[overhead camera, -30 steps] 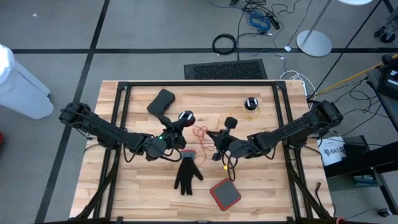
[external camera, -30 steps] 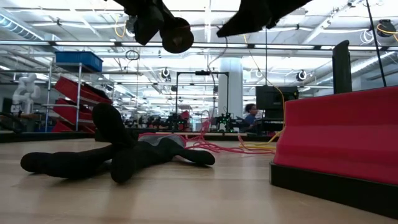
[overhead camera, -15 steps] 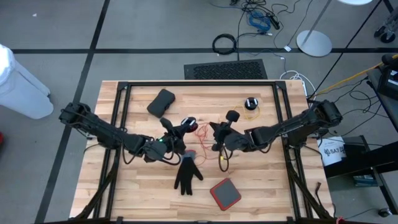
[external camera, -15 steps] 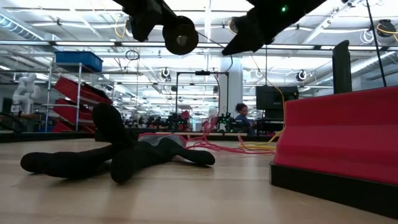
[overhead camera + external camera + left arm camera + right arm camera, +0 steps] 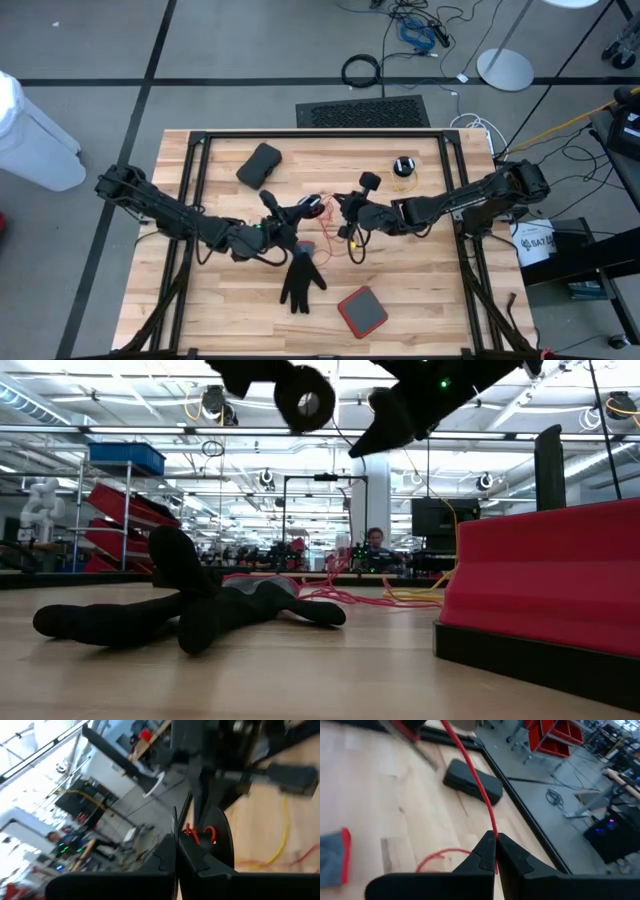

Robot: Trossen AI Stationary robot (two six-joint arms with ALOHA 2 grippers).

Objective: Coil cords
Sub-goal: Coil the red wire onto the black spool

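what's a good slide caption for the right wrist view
Right gripper shut on a thin red cord, pulling it taut above the wooden table, a black rectangular case beyond.

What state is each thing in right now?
left gripper: shut, raised above the table.
right gripper: shut on red cord, raised.
red cord: pinched, part in the air, part lying on the table.
black puck: resting on the table, yellow cord beside it.
black glove: lying flat.
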